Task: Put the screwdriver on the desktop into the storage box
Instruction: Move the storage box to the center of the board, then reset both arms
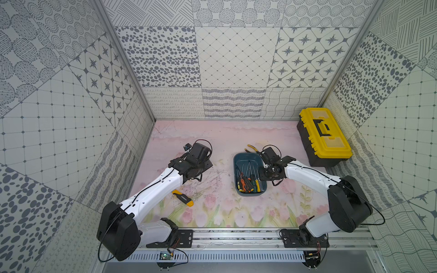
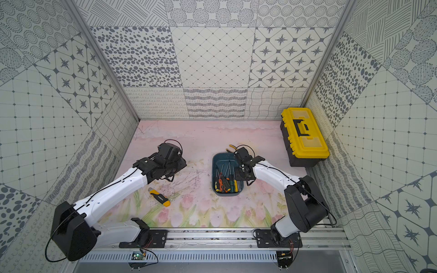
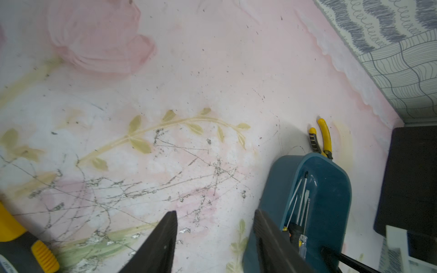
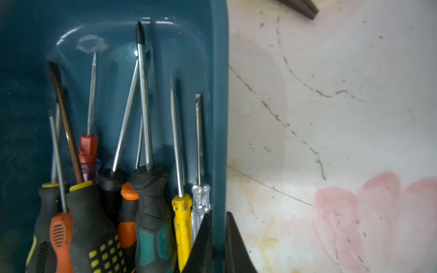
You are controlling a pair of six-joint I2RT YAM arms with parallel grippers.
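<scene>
Teal storage box [image 4: 218, 118] wall sits clamped between the right fingers [image 4: 201, 245].

White-and-black left arm [image 1: 153, 189] stretches forward, left gripper [image 3: 215, 212] jaws parted, empty. Right arm [image 1: 307, 175] bends inward, right gripper [image 4: 218, 214] jaws clamped on dark teal plastic storage box [image 4: 220, 94] wall.

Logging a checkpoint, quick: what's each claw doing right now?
Left claw: open, holding nothing.
Right claw: closed on the storage box wall.
</scene>
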